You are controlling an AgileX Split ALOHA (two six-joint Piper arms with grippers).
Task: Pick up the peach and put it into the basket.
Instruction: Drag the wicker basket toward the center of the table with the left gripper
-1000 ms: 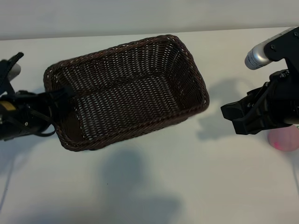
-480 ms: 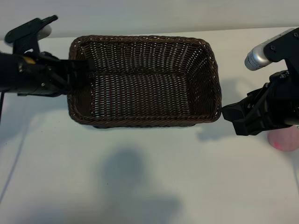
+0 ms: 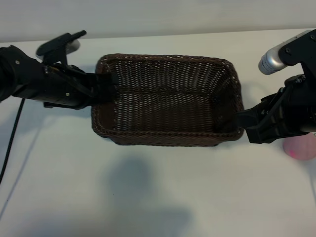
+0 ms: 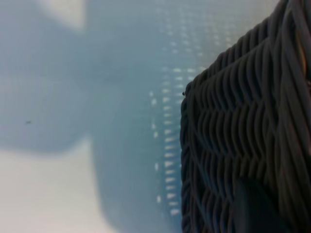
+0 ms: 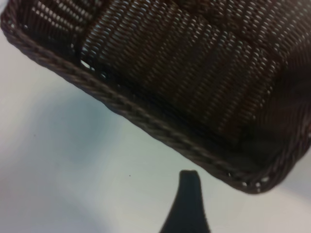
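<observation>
Basket (image 3: 168, 101) slid rightward, gripped by left hand (image 3: 106, 86).

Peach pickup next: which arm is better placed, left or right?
Right. The peach lies on the table right beside the right gripper, whose jaws stand open and empty. The left gripper is clamped on the basket rim, at its far end from the peach.

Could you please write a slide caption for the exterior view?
Left end effector holds the basket; peach waits beside the right arm.

exterior looks steeply down on the table; both wrist views sit close, sharing the basket (image 3: 168, 101).
</observation>
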